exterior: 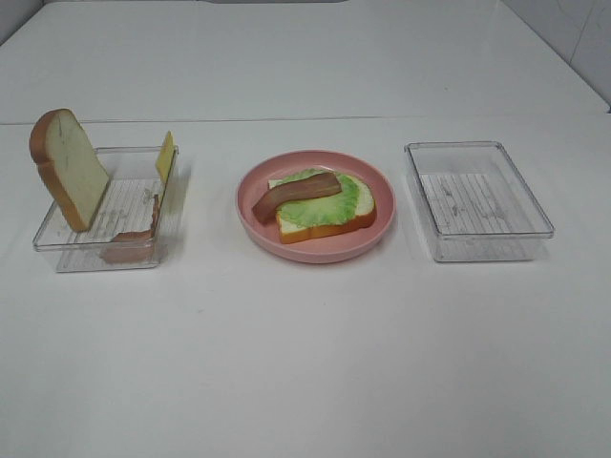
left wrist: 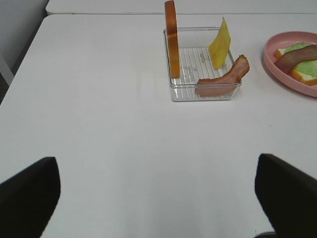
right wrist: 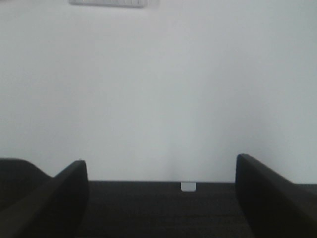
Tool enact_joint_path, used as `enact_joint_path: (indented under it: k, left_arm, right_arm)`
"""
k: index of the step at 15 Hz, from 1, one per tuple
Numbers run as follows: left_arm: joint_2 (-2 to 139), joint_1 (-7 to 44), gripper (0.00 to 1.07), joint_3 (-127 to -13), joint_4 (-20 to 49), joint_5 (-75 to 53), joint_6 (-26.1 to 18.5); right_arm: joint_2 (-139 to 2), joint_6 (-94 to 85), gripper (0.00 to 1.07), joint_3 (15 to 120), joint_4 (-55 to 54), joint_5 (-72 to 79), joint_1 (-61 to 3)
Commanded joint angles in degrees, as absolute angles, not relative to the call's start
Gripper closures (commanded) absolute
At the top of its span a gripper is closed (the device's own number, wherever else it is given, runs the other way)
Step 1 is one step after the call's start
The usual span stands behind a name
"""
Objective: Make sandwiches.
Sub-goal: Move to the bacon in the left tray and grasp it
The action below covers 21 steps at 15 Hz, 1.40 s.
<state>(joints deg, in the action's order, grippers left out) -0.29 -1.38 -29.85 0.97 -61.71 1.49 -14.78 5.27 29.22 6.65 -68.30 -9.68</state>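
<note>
Resting the half-built sandwich (exterior: 323, 206) on the plate (exterior: 315, 254), bacon (exterior: 298, 194) uppermost. Propping bread slice (exterior: 69, 170) and cheese (exterior: 166, 156) upright in the tray (exterior: 57, 253), likely for easy pinching. Holding left gripper (left wrist: 156, 168) and right gripper (right wrist: 161, 163) with jaws spread, empty.

Bread (exterior: 325, 229) under lettuce (exterior: 320, 208) and bacon (exterior: 296, 194) lies flat (another slice (exterior: 72, 170) stands upright)

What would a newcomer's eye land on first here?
The pink plate mid-table stands out, bearing a bread slice topped with lettuce and a bacon strip. Left of it, a clear tray holds an upright bread slice, a cheese slice and a second bacon strip.
</note>
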Motion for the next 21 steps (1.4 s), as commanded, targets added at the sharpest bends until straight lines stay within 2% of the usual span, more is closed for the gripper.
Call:
enact_joint_path:
  k: [1,3,8,21]
  left_arm:
    - [-0.7,-1.1,0.07,-29.8,1.1,-61.5,1.4]
    - [-0.7,-1.1,0.07,-29.8,1.1,-61.5,1.4]
    - [-0.7,-1.1,0.07,-29.8,1.1,-61.5,1.4]
    - [-0.5,-1.1,0.07,-29.8,1.1,-61.5,1.4]
  right_arm:
    - [-10.4,1.8,0.22,28.1,5.0,-65.6,-4.9]
    - [-7.8,1.5,0.22,26.8,5.0,-64.6,-2.3]
    - [1.9,1.7,0.22,25.9,4.2,-63.0,-2.3]
    - [1.9,1.7,0.22,25.9,4.2,-63.0,-2.3]
